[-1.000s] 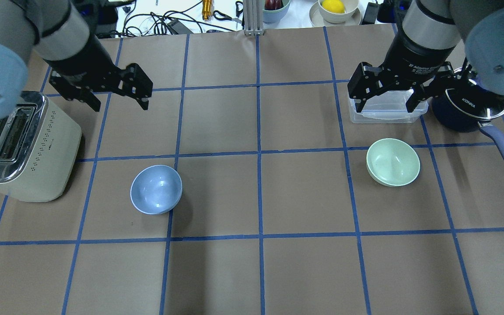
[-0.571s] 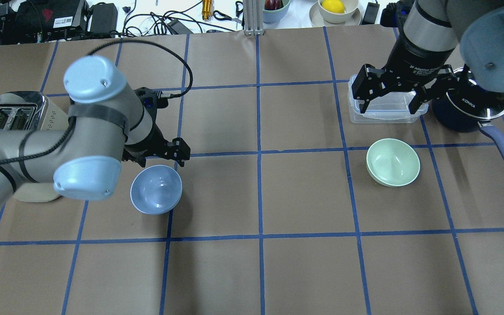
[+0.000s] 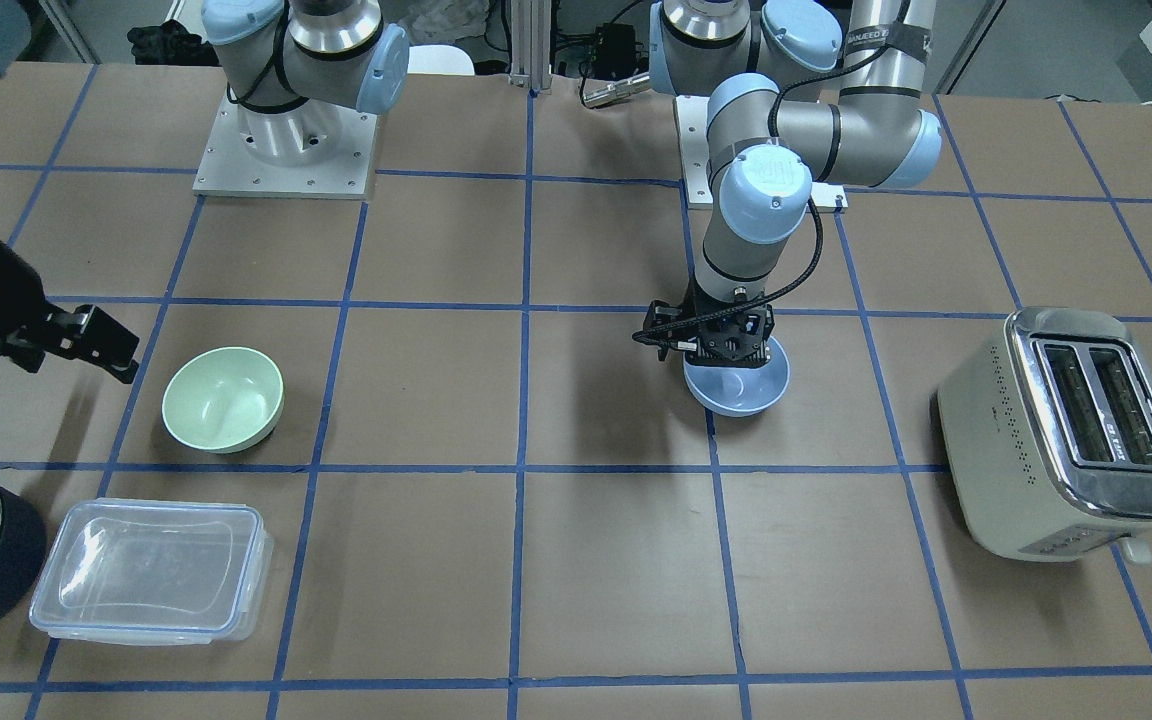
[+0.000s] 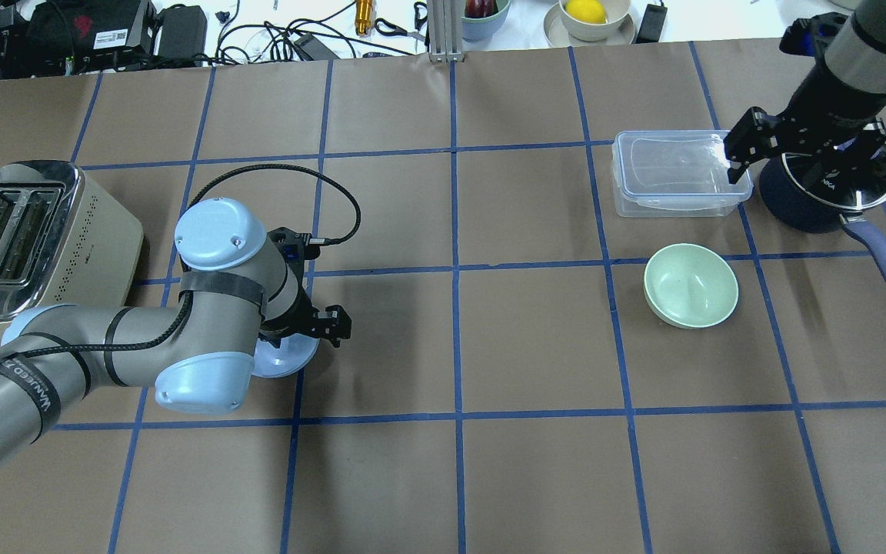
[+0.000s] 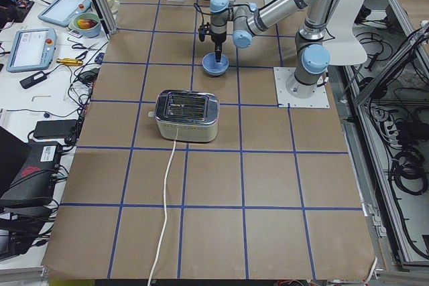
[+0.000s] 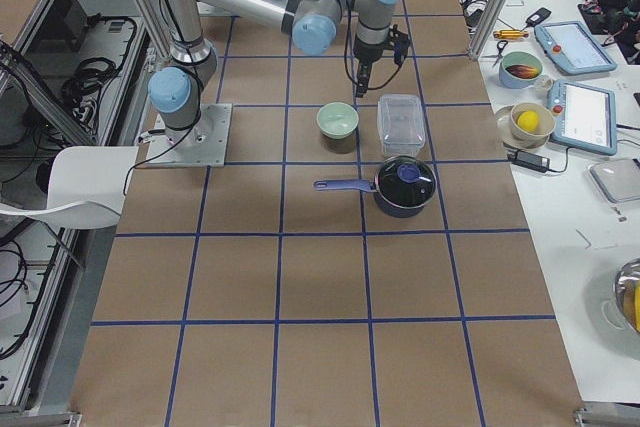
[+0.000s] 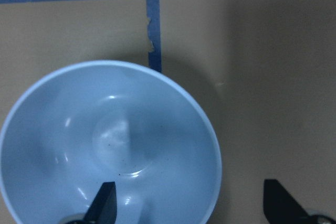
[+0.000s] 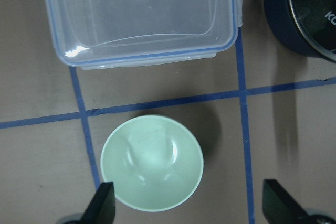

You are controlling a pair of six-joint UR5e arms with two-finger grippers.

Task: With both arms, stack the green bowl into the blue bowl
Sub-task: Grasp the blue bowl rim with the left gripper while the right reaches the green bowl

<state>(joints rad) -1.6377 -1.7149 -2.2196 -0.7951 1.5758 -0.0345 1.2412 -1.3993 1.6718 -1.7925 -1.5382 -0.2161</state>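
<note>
**A:** What is the tabletop [image 4: 535, 338] like?

**B:** Brown paper squared off with blue tape. Past its far edge there is a white bench [image 4: 527, 31] with cables and a bowl holding a lemon [image 4: 587, 11].

**A:** And the bowls?

**B:** The green bowl [image 4: 691, 285] sits upright near the clear box [image 4: 677, 171], on the robot's side of it. The blue bowl [image 7: 105, 129] is well apart from the box, toward the robot's left. The toaster [image 4: 35, 238] is farther that way.

**A:** The hands?

**B:** The left hand [image 3: 726, 352] is spread wide over the blue bowl, one finger inside the rim and one outside. The right hand [image 4: 808, 158], also wide and empty, hangs high, roughly above the green bowl.

**A:** Anything hard to see?

**B:** From overhead the left arm [image 4: 104, 346] covers most of the blue bowl, and the right hand hides part of the saucepan's lid. I cannot tell whether the left fingers touch the bowl.
</note>
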